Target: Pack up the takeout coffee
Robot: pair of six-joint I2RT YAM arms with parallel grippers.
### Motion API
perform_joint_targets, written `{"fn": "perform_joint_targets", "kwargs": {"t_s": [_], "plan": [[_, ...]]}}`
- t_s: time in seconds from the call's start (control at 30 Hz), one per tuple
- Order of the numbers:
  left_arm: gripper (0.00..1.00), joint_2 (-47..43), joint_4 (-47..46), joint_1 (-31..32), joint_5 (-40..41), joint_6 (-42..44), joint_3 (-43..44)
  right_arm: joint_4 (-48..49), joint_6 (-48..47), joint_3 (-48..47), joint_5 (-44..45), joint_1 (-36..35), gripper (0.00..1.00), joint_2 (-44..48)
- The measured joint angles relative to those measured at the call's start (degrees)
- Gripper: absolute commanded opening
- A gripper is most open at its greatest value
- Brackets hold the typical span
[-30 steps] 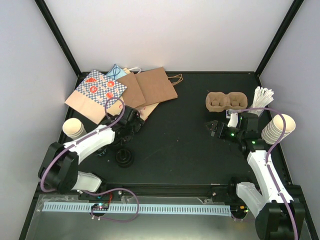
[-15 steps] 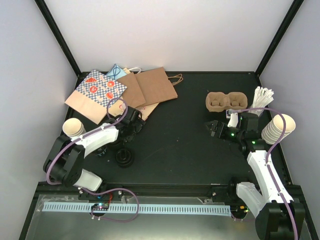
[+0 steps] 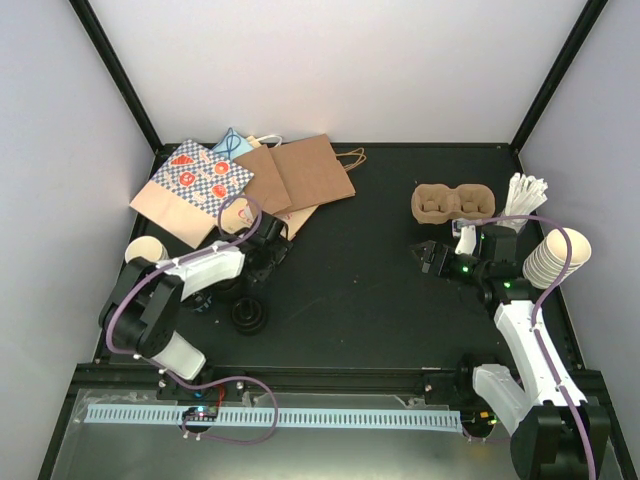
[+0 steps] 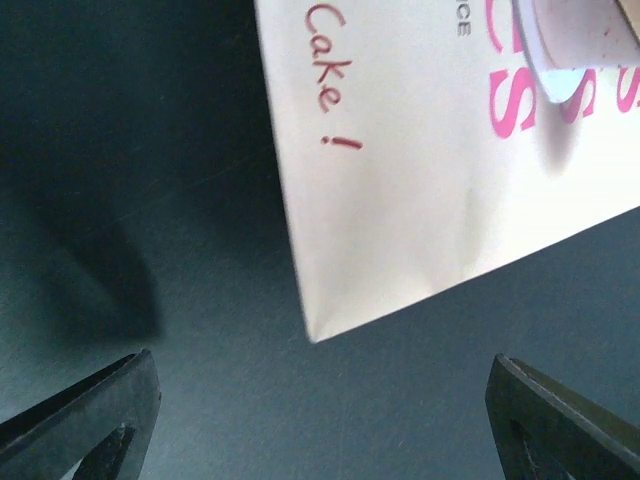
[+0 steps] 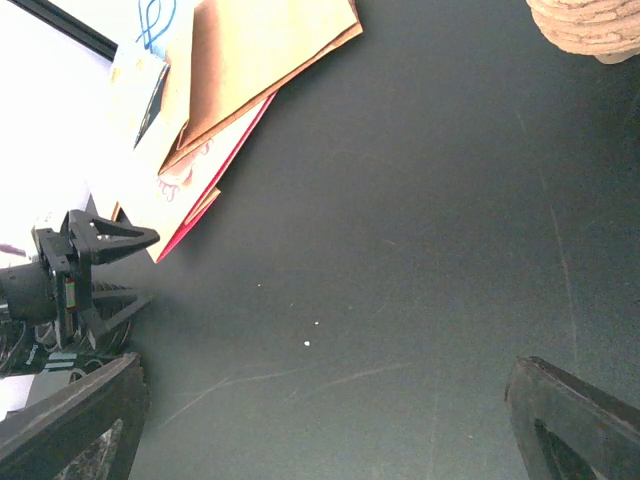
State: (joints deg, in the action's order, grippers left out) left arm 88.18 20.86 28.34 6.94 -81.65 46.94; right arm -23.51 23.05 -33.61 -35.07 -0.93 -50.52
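No cream cup capped with a black lid shows in any view. My left gripper [image 3: 274, 250] is open and empty, low over the black table at the corner of a white paper bag with pink lettering [image 4: 400, 190]. In its wrist view the left gripper [image 4: 320, 425] has its fingertips [image 4: 90, 415] spread wide apart. My right gripper [image 3: 427, 256] is open and empty just in front of the brown pulp cup carrier [image 3: 453, 203]. The right gripper [image 5: 325, 425] hangs over bare table in its own view.
Flat paper bags [image 3: 250, 180] lie overlapped at the back left. Lidless cream cup stacks lie at the left edge [image 3: 146, 256] and right edge [image 3: 556, 258]. Loose black lids [image 3: 248, 315] sit near the left arm. White stirrers [image 3: 525, 195] stand at the back right.
The left arm has folded further and its gripper has edged slightly toward the bags. The right arm has not moved.
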Motion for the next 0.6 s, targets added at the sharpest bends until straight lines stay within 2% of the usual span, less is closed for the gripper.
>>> {"fn": "perform_joint_targets", "kwargs": {"t_s": [0.27, 0.37, 0.5, 0.6], "plan": [[0.86, 5.2, -1.9, -1.6, 1.0, 0.0, 3.4, 0.0, 0.0, 0.0, 0.0, 0.0, 1.00, 0.0], [0.81, 7.0, -3.1, -2.5, 1.0, 0.4, 4.0, 0.0, 0.0, 0.0, 0.0, 0.0, 1.00, 0.0], [0.59, 7.5, -5.3, -3.3, 1.2, 1.9, 4.6, 0.0, 0.0, 0.0, 0.0, 0.0, 1.00, -0.3], [0.35, 7.5, -5.8, -3.5, 1.8, 3.0, 5.5, 0.0, 0.0, -0.2, -0.1, 0.0, 1.00, -0.9]]}}
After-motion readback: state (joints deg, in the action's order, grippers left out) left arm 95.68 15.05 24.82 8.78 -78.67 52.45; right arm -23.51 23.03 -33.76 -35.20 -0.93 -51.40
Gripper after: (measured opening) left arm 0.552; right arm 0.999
